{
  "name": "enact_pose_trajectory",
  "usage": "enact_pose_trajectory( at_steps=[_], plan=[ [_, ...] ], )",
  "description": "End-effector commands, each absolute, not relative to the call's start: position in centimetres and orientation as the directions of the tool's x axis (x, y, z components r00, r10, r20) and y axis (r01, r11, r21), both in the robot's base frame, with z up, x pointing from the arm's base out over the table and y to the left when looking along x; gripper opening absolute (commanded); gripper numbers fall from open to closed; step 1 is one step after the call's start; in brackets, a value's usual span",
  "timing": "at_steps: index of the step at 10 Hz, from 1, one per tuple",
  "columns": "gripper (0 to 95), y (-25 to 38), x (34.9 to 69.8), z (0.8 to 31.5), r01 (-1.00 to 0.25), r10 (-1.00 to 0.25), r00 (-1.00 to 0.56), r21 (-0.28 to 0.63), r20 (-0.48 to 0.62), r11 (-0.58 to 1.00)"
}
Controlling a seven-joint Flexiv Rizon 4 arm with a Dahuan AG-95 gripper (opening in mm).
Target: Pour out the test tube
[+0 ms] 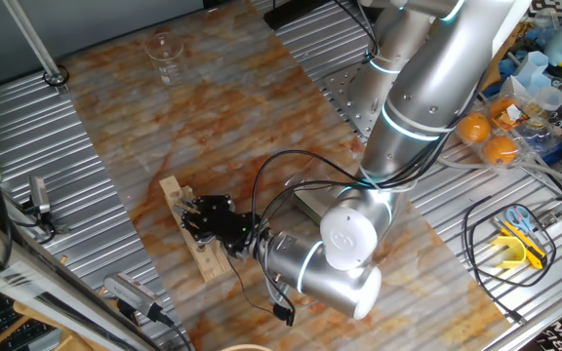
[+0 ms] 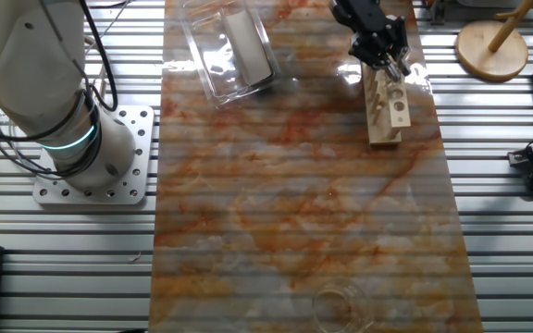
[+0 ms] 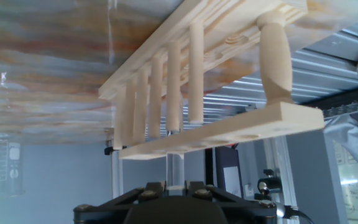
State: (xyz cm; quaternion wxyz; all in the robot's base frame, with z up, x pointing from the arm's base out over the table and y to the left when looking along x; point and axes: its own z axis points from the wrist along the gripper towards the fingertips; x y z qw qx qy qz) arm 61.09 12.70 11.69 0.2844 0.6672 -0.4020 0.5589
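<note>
Hand view puts gripper (image 3: 174, 185) at wooden rack (image 3: 229, 106), narrow on a clear test tube (image 3: 174, 168) (grasp step, tube not yet lifted). Next: lift straight out, carry toward beaker (image 1: 165, 51) at 11 o'clock, tilt w/ care.

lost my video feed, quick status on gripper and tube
Gripper at wooden rack, jaw state unclear. Test tube in rack, between fingers. Beaker far across table. Path looks clear.
</note>
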Motion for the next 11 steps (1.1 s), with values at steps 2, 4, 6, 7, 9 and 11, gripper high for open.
enact_pose_trajectory(
  at_steps=[2, 4, 6, 7, 9, 11],
  plan=[
    [0.0, 12.44, 61.39, 11.03, -0.855, -0.24, 0.051, -0.082, 0.969, -0.512],
    [0.0, 12.28, 61.54, 10.69, -0.854, -0.255, 0.068, -0.076, 0.965, -0.515],
    [0.0, 12.28, 61.56, 10.64, -0.852, -0.26, 0.098, -0.054, 0.961, -0.521],
    [0.0, 12.35, 61.5, 10.79, -0.851, -0.256, 0.103, -0.048, 0.961, -0.524],
    [0.0, 12.36, 61.49, 10.8, -0.848, -0.246, 0.11, -0.038, 0.963, -0.528],
    [0.0, 12.42, 61.48, 10.78, -0.845, -0.239, 0.113, -0.033, 0.964, -0.533]
  ],
)
